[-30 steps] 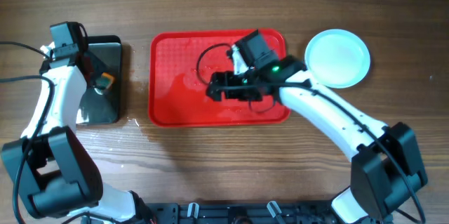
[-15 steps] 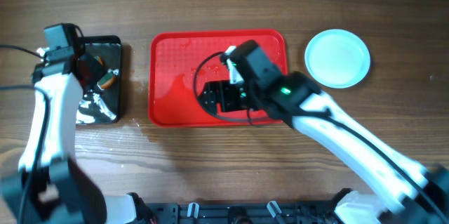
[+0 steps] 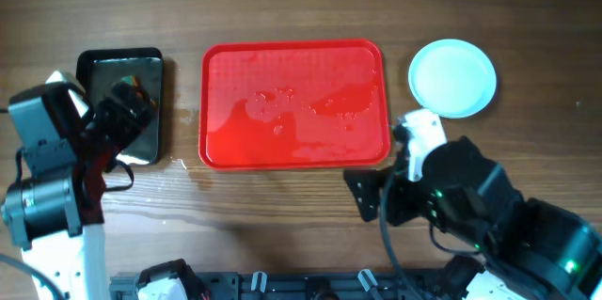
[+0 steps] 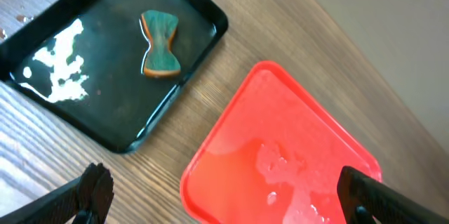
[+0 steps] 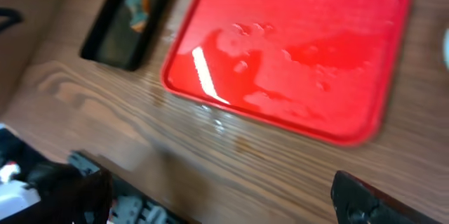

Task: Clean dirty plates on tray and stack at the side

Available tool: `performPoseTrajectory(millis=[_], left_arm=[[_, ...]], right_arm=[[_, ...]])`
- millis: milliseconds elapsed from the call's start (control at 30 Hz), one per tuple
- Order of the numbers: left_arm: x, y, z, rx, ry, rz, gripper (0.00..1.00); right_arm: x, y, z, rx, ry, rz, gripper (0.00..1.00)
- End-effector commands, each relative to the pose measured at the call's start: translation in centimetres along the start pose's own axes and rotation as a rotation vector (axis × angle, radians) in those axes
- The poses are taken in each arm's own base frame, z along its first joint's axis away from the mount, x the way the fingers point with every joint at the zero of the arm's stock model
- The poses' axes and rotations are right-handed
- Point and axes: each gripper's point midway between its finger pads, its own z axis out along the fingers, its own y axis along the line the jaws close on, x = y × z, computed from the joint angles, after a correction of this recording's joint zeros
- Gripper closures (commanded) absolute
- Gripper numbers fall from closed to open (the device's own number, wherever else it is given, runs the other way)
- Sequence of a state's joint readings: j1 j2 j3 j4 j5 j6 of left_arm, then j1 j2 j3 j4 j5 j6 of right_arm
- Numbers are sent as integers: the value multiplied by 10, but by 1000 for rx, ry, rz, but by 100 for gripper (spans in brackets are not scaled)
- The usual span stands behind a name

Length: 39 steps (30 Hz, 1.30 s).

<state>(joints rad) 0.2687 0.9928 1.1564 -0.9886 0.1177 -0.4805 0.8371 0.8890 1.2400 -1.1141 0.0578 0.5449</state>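
The red tray (image 3: 293, 102) lies mid-table, wet and shiny, with no plate on it; it also shows in the wrist views (image 4: 280, 161) (image 5: 295, 48). Pale mint plates (image 3: 452, 77) sit on the table just right of the tray; I cannot tell how many are stacked. My left gripper (image 3: 122, 117) (image 4: 228, 203) hovers high over the black tray, open and holding nothing. My right gripper (image 3: 365, 195) (image 5: 221, 203) hangs open and bare over the wood in front of the tray.
A glossy black tray (image 3: 120, 65) (image 4: 210, 17) (image 5: 105, 38) sits left of the red one. It holds a green and orange sponge (image 4: 160, 43) (image 5: 137, 3). Water spots mark the wood in front of the trays.
Both arms drew back from the trays toward the table's front and rose. The left gripper opened wide and left the sponge in the black tray. The right arm left the red tray.
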Motion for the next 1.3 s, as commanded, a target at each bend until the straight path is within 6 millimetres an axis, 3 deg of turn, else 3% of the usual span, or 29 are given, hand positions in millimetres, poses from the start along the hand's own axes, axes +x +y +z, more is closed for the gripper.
performPoseTrajectory(millis=[0,400,533,667,867,1033,1267], left_arm=[[0,-6,-11,39,-14,1,0],[1,-4,-2,23,12,-3,0],[2,-3,2,16,24,-5,0],[2,-2,4,12,31,-6,0],[2,-2,4,11,32,-6,0],[2,-2,4,11,32,-6,0],[2,-2,4,11,32,-6,0]], right_arm=[[8,-12,4,61,19,-24,0],[11,-13,17,87,61,-32,0],[17,-20,25,134,109,-42,0],[12,-32,28,179,80,-28,0],[-6,-74,39,191,-128,104,0],[-18,-95,44,79,-377,38,0],[-2,-134,31,63,-700,50,0]])
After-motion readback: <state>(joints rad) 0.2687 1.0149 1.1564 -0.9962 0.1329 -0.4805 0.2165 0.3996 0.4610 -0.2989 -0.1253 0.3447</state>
